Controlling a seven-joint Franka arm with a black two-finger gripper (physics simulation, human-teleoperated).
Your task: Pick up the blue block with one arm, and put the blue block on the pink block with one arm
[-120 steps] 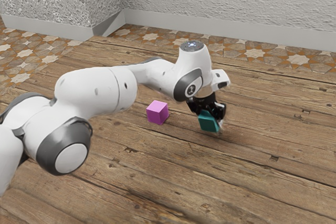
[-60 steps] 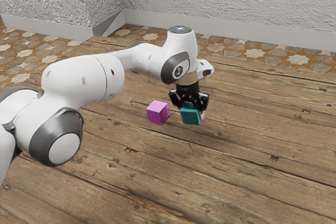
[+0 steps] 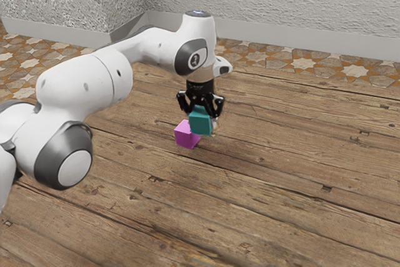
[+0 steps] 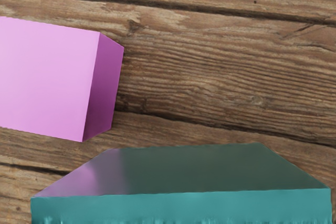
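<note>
1. Plank surface (image 3: 300, 173): bears the pink block (image 3: 184, 134).
2. Blue block (image 3: 201, 122), teal-toned: raised off the planks, just beside the pink block toward the exterior view's right, not yet centred over it.
3. Gripper (image 3: 201, 118): fingers clamped on the blue block's sides.

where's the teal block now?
Exterior view: teal block held in the hand, just above and to the exterior view's right of the pink block.

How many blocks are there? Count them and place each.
2. The teal-blue cube is held aloft in the black two-finger gripper; the pink cube rests on the wooden planks, beside it and lower.
</note>
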